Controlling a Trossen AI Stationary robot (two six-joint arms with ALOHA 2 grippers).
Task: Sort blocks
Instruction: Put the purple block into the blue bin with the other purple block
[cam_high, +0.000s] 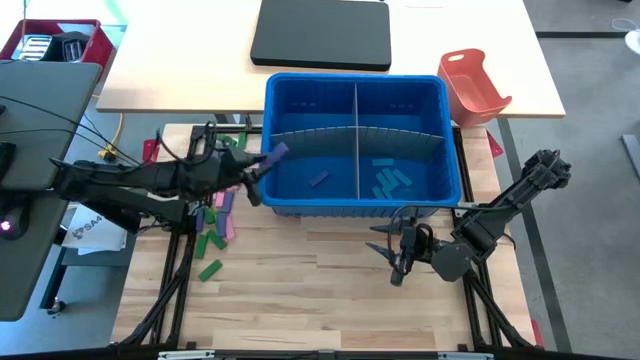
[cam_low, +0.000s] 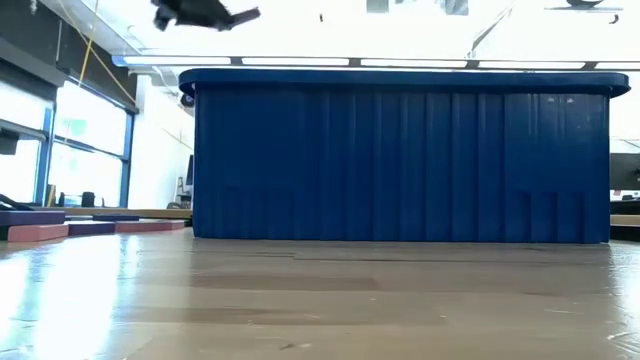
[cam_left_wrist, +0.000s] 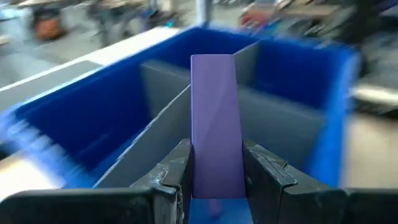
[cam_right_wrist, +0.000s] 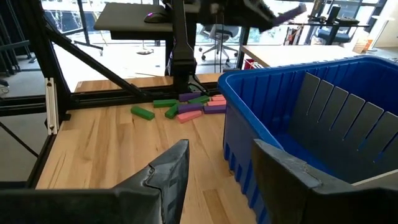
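My left gripper (cam_high: 262, 165) reaches in from the table's left and is shut on a purple block (cam_left_wrist: 214, 118), high over the left rim of the blue bin (cam_high: 300, 90). The low view shows it at the top, above the bin (cam_low: 400, 150). A purple block (cam_high: 318, 179) lies flat in the bin's left compartment, and several blue blocks (cam_high: 390, 180) lie in the right one. Green, pink and purple blocks (cam_high: 215, 225) lie on the table left of the bin. My right gripper (cam_high: 395, 258) hangs open before the bin's near wall, touching nothing. My left gripper pinches the purple block between its two fingers (cam_left_wrist: 174, 177), on the two long narrow sides at the end nearer the wrist (cam_left_wrist: 216, 180). The fingers come about level from the table's left and lie along the block. The block sticks out past the fingertips, lifted clear above the bin.
Grey divider sheets (cam_high: 356, 135) split the bin. An orange-red tray (cam_high: 475, 85) stands at the bin's far right corner, and a black flat case (cam_high: 322, 33) lies behind the bin. The wood table (cam_high: 300, 290) is bare in front of the bin.
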